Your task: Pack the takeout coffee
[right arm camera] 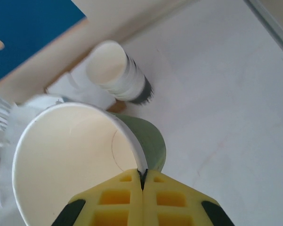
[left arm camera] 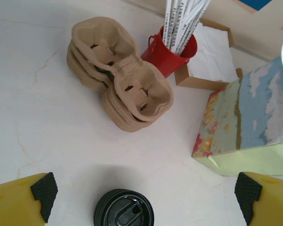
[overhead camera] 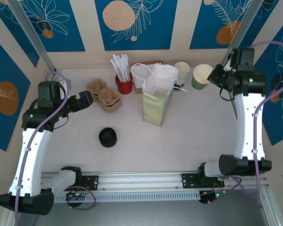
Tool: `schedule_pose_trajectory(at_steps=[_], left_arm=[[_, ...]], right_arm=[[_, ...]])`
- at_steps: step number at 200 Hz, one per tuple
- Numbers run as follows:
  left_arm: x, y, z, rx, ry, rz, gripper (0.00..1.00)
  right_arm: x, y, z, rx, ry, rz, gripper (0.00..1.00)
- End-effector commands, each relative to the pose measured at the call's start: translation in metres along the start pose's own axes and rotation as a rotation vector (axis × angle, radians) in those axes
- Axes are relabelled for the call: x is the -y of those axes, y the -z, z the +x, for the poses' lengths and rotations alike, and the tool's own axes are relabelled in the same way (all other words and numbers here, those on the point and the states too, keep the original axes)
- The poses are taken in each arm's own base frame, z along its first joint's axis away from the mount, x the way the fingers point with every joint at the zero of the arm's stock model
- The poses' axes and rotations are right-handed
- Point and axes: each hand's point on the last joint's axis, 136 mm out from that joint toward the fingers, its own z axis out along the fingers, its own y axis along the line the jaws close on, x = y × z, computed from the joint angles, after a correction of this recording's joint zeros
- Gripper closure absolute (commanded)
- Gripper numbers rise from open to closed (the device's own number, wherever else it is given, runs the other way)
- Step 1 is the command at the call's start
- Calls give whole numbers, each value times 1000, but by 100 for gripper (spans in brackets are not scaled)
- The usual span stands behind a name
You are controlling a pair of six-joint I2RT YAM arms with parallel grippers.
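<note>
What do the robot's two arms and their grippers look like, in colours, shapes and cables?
The left arm and right arm have white links, black joints and a purple cable alongside. The left gripper and right gripper each have two blocky yellow fingers; the left's carry black textured pads.

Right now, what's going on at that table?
The right end effector is shut on the rim of an open green paper cup, back right beside the cup stack. The left end effector is open and empty, near the black lids and cup carriers. The cup is unlidded and outside the paper bag.
</note>
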Motion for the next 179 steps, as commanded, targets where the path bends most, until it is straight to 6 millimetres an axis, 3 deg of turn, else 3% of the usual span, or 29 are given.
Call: schedule_pose_trajectory(at_steps=[1,29,54,80,122,179], left_arm=[[10,-2,3,19,-27,63,2],[7,-12,15,-26,-18,57,3],[2,-15,23,-31,-34,28,3],[-2,-23,36,-64,-54,-12,3],[-1,-38,61,-130,-60,-46,3],[-11,-51,100,-234,-66,-107,3]], right_arm=[[18,18,30,-6,-2,14,100],[44,22,77,-68,-48,63,100],[53,23,111,-113,-56,53,100],[44,22,144,-144,-48,-46,100],[8,2,207,-281,58,-223,100],[-28,-17,259,-258,192,-284,100]])
